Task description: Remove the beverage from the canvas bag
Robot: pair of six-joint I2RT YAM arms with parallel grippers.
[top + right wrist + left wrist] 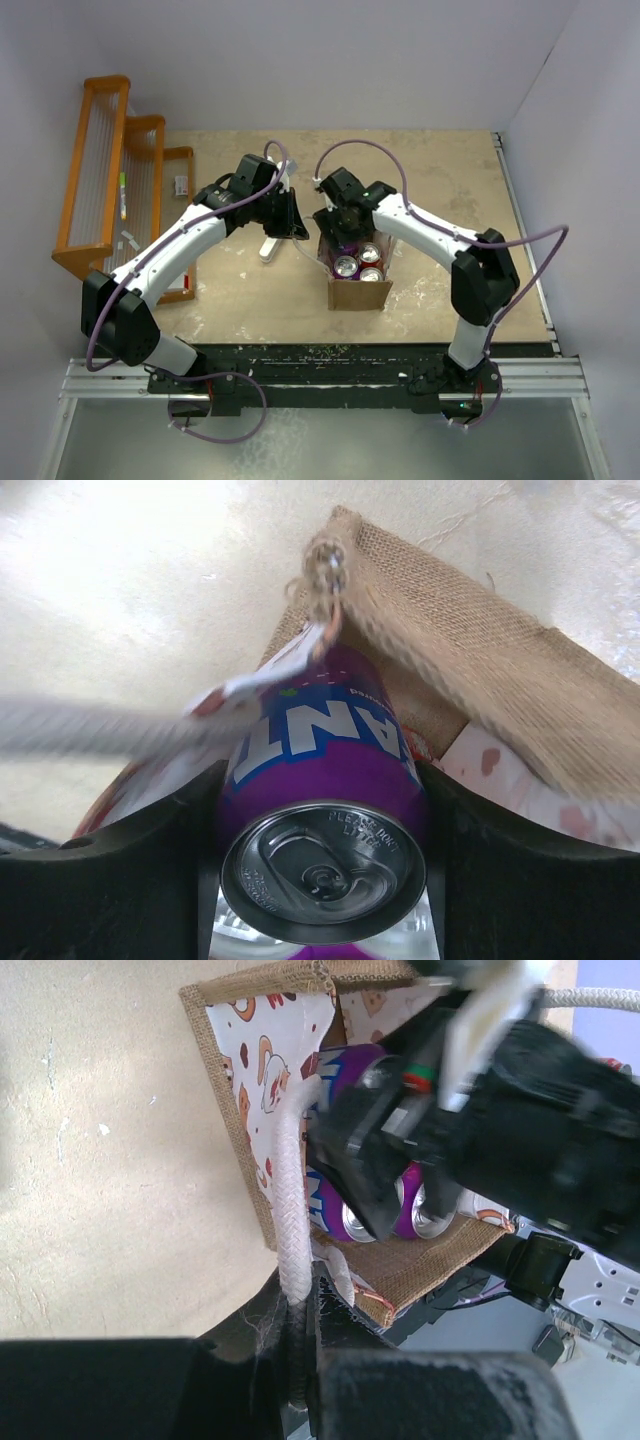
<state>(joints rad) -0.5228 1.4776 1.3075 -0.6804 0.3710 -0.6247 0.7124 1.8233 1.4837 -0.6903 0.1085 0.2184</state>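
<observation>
Pale tabletop (440, 200) carries the canvas bag (359, 294) near its middle, where the right gripper (342, 238) is clamped around a purple can (325, 780) upright inside the bag's open mouth, while the left gripper (300, 1360) pinches one white cord handle (293, 1210), drawn sideways.

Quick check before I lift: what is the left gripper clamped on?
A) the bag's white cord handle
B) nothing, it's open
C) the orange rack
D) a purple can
A: in the left wrist view the left gripper pinches the white cord handle of the canvas bag, while the right gripper grips the purple can.
</observation>
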